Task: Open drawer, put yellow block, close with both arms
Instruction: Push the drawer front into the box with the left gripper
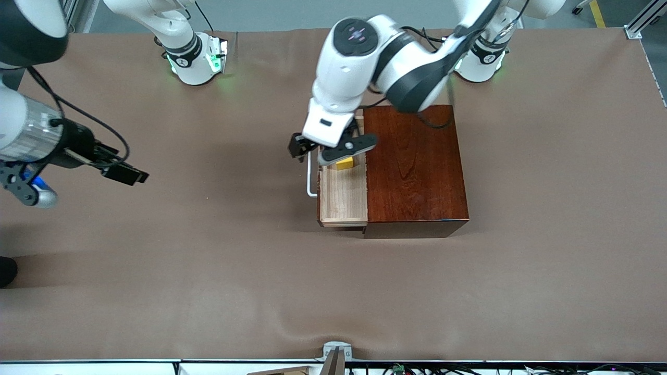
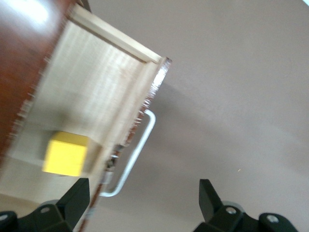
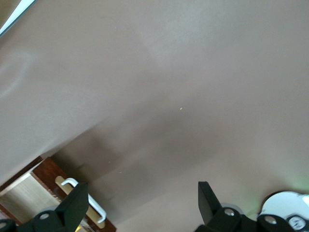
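Front camera looked down from high across the table; both wrist cameras faced down, sharing the pale-wood drawer (image 2: 91, 96) with white bar handle (image 3: 84, 200).

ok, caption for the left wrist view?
Open left pincer over the handle of the open drawer, yellow block inside.

Left arm (image 1: 385, 62) bent low, left gripper (image 1: 333, 151) pointing down, fingers wide apart. Right arm (image 1: 31, 130) waits up high, right gripper (image 1: 125, 174) open.

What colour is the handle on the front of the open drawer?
White. The U-shaped handle shows best in the left wrist view, on the drawer.
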Tool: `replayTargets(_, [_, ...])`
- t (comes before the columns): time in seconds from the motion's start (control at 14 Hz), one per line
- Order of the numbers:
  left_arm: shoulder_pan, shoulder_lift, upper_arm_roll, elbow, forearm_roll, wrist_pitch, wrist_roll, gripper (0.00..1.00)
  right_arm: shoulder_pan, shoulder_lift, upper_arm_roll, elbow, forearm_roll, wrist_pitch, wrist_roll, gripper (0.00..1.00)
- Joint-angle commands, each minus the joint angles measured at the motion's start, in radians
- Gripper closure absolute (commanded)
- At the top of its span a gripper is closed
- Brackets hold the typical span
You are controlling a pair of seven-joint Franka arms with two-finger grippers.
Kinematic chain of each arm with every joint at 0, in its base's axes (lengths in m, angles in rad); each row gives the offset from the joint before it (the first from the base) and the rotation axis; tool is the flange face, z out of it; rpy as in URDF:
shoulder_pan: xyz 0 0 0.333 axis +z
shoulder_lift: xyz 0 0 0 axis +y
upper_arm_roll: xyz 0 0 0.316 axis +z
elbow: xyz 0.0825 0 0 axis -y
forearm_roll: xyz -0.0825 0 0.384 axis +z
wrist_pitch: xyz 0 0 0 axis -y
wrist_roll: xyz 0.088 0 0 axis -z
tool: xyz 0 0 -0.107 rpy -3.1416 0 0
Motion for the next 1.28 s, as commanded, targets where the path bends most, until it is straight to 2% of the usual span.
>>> replayTargets(0.0, [-0.167,0.13,0.158,0.123,0.01,0.037,-0.131,0.0,-0.033,-0.005,0.017,0.019,-0.042,-0.038,-0.115,0.0])
replayTargets(0.14, [-0.274,0.179,0.255,0.137,0.007,0.121,-0.225,0.0,-0.05,-0.005,0.017,0.029,-0.068,-0.043,-0.203,0.0])
replayTargets(0.36, [-0.305,0.268,0.267,0.137,0.009,0.223,-0.369,0.0,-0.101,-0.032,0.017,0.028,-0.071,-0.043,-0.377,0.0])
replayTargets(0.64, [-0.351,0.33,0.304,0.131,0.012,0.228,-0.464,0.0,-0.147,-0.077,0.02,0.006,-0.114,-0.06,-0.568,0.0])
replayTargets(0.78, [-0.35,0.336,0.306,0.128,0.013,0.223,-0.475,0.0,-0.144,-0.136,0.023,-0.084,-0.157,-0.04,-0.623,0.0])
replayTargets(1.0, [-0.341,0.331,0.306,0.12,0.013,0.214,-0.474,0.0,-0.145,-0.29,0.024,-0.33,-0.157,0.113,-0.632,0.0])
replayTargets(1.14, [-0.328,0.324,0.306,0.12,0.01,0.173,-0.477,0.0,-0.148,-0.342,0.021,-0.409,-0.158,0.148,-0.69,0.0])
replayTargets(1.21, [-0.322,0.321,0.306,0.12,0.01,0.151,-0.477,0.0,-0.162,-0.344,0.02,-0.411,-0.158,0.15,-0.732,0.0])
